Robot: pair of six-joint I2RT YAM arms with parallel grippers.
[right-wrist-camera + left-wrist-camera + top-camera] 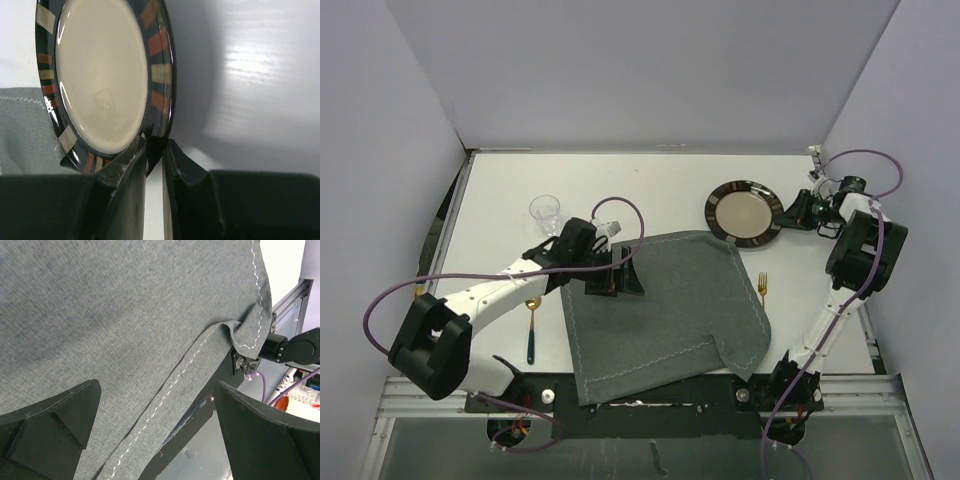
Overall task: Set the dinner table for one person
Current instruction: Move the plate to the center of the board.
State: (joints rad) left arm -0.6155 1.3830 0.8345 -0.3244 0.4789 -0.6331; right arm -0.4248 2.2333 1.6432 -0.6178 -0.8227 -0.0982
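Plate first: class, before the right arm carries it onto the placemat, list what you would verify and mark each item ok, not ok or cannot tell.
1. Right claw shut on the plate rim: ok.
2. Placemat lying flat: not ok, near right corner folded over.
3. Placemat wholly on the dinner table: not ok, it overhangs the near edge.
4. Left claw off the placemat: not ok, it hangs open over the left part.
5. Fork, spoon and glass off the placemat: ok.
6. Plate lifted off the table: cannot tell.
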